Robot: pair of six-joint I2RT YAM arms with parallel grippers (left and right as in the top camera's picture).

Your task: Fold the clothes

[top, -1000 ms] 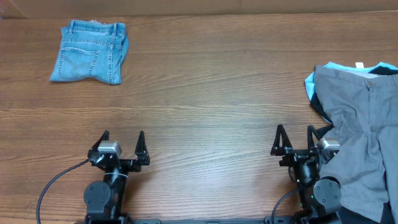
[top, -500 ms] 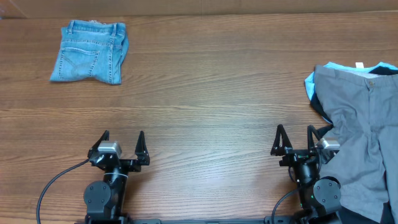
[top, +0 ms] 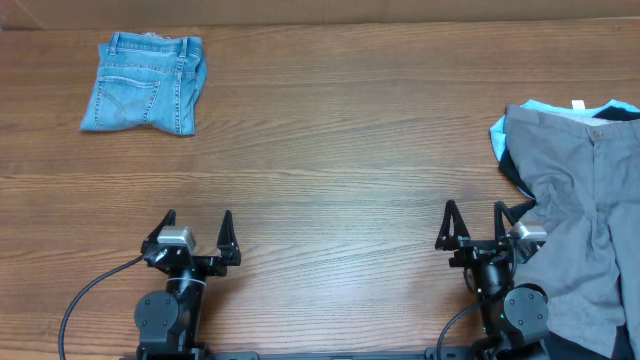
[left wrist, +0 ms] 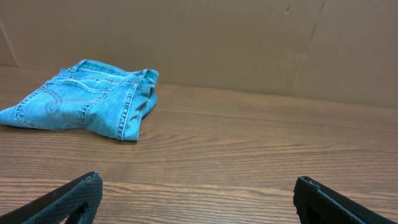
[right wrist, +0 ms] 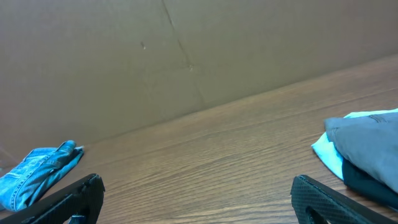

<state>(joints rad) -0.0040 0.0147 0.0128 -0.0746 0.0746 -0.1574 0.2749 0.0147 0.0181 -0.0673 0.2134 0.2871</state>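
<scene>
Near worktop [top: 350, 170] edge: left gripper [top: 197, 215] and right gripper [top: 475, 207] sit with jaws wide open, empty. Grey trousers [top: 585, 230] lie heaped beside the right gripper, over a pale-blue piece [top: 528, 108] and a dark piece [top: 513, 168]; folded jeans [top: 145, 85] lie far left. Risk: a deep pinch drags the lower layers too.

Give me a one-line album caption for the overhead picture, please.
Both open, left pincer and right pincer sit at the table edge; jeans lie folded far left, grey trousers heaped at right.
</scene>
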